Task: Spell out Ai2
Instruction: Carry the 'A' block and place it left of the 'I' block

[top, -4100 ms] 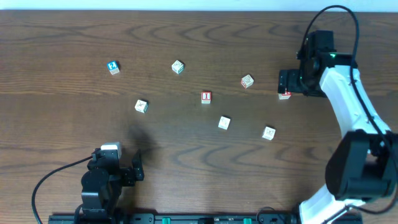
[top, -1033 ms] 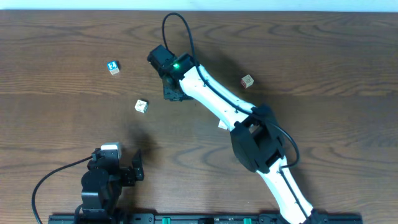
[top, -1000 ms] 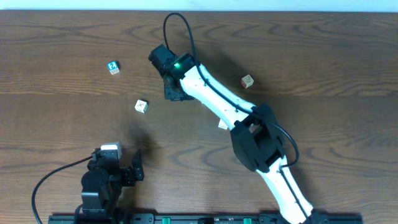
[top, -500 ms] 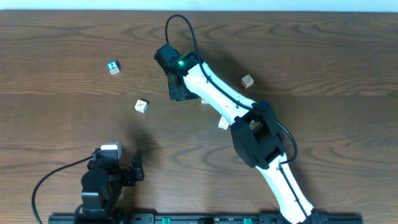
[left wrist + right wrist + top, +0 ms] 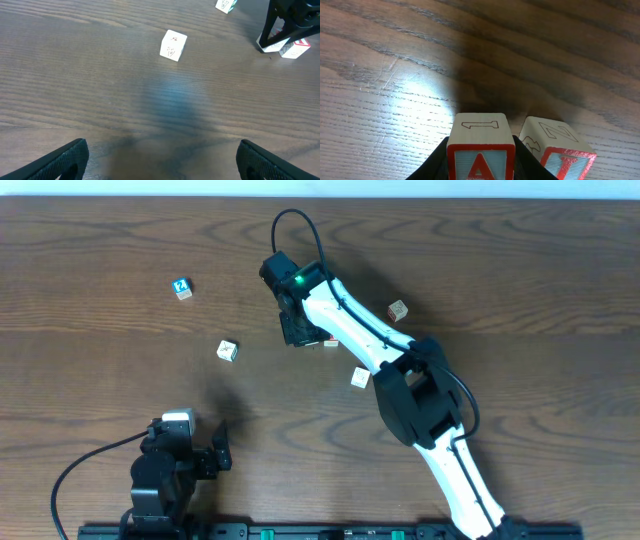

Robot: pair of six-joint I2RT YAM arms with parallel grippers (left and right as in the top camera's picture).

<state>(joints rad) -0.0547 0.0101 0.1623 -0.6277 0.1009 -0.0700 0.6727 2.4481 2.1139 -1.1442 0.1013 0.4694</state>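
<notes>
My right gripper (image 5: 300,332) is shut on the red-framed "A" cube (image 5: 481,154), whose black fingers (image 5: 437,162) press both its sides. The red-framed "I" cube (image 5: 561,150) sits just right of it, a narrow gap apart, turned slightly. In the overhead view the "I" cube (image 5: 330,341) peeks out beside the right arm, and the "A" cube is hidden under the gripper. The blue "2" cube (image 5: 181,288) lies far left, alone. My left gripper (image 5: 167,167) stands open and empty near the front edge (image 5: 215,455).
Pale cubes lie at the left middle (image 5: 227,351), under the right arm's elbow (image 5: 360,378) and at the back right (image 5: 398,310). The left wrist view shows the nearest pale cube (image 5: 173,45) ahead. The right arm (image 5: 350,330) stretches diagonally across the table's centre.
The right gripper has carried the "A" cube a long way left, up beside the "I" cube. The left arm has not moved.
</notes>
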